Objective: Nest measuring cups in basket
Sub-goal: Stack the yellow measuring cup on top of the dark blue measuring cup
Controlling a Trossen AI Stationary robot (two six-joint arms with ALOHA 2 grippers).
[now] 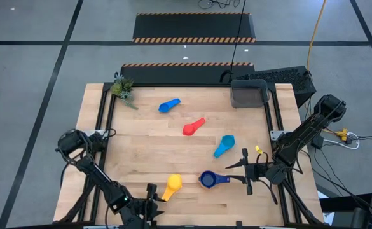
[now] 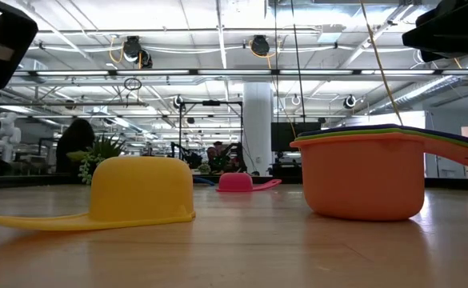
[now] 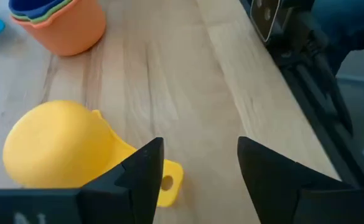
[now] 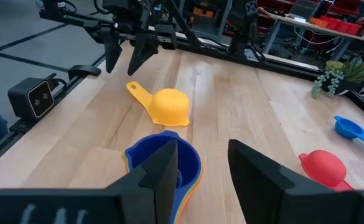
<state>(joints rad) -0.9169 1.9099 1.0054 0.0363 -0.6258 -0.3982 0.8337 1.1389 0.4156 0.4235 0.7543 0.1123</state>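
the left gripper (image 1: 151, 196) hangs at the table's six o'clock edge with its fingers apart and empty, just beside the handle of the upside-down yellow cup (image 1: 172, 186), while the right gripper (image 1: 244, 170), fingers parted around nothing, sits at about four o'clock next to the nested stack (image 1: 206, 179) with navy on top. the step in hand looks like picking up the yellow cup to add it to that stack, which calls for closing on its handle and turning it upright. the blue cup (image 1: 168, 105), red cup (image 1: 193, 127) and light blue cup (image 1: 224, 145) lie loose toward the middle, and the basket (image 1: 248, 94) waits empty at one o'clock.
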